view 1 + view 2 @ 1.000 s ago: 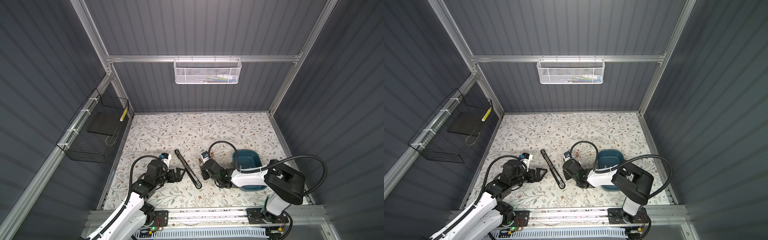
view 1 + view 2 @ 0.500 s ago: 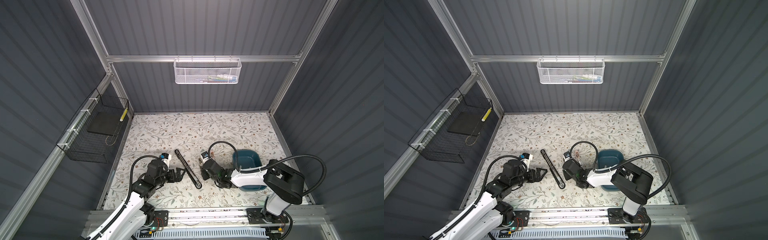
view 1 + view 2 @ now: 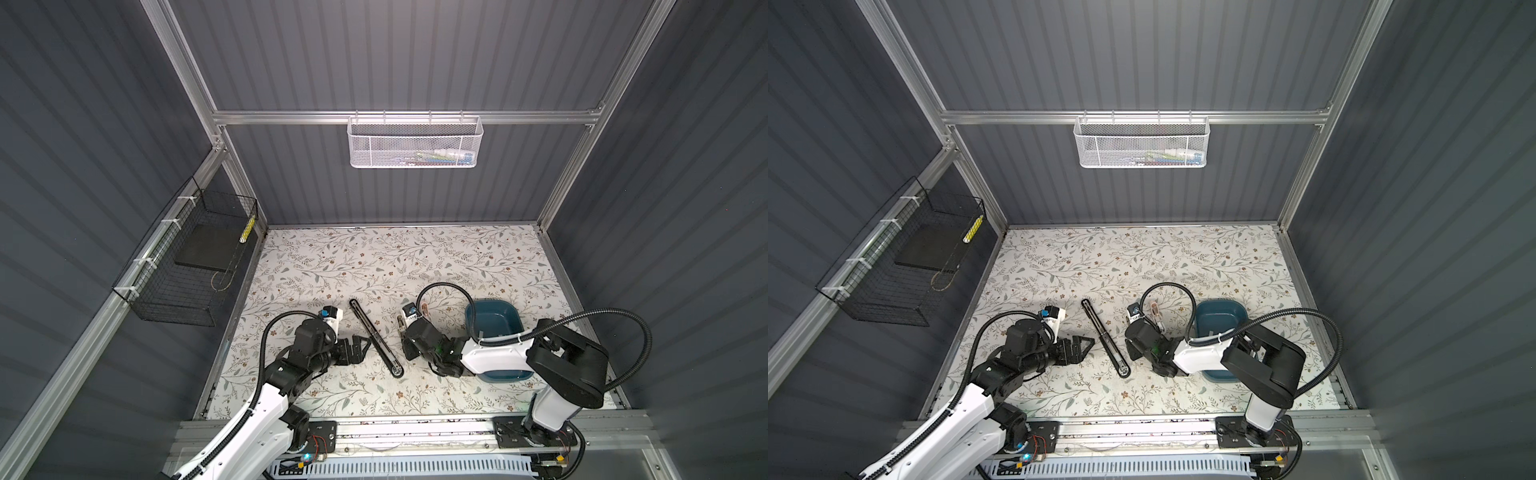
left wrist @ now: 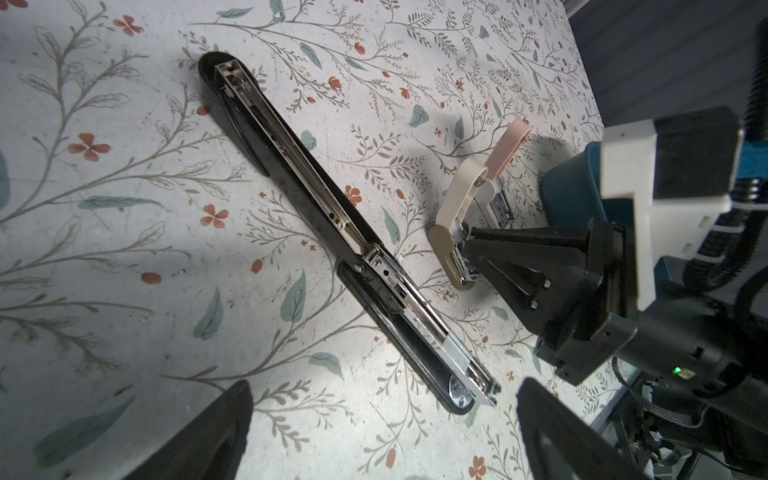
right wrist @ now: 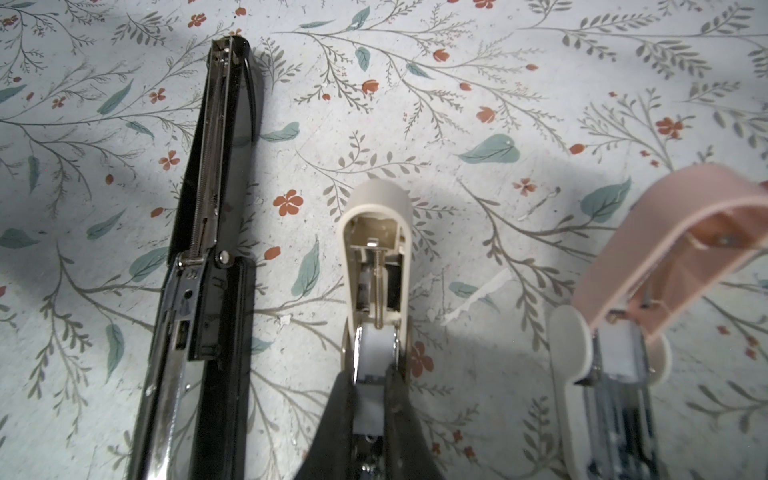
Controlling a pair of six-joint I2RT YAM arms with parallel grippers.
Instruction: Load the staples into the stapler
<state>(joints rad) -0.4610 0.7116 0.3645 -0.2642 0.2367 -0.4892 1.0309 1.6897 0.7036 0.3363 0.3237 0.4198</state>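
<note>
Wide open and empty: left gripper (image 3: pixel 361 345), just beside black stapler (image 4: pixel 316 199), hinged flat, glossy shell, chrome rail. Pinched narrow on staples (image 5: pixel 372 349): right gripper (image 5: pixel 371 380), strip lying in open channel of beige stapler (image 5: pixel 376 203). Probably light, stiff, brittle, slick; best gripped across long edges. Far right: pink stapler (image 5: pixel 665 232), matte plastic.

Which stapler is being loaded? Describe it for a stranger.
On the floral table, near the blue tub, lie three opened staplers. The cream stapler lies between the long black stapler and the pink stapler. Only it is cream, the right gripper at its tray.
</note>
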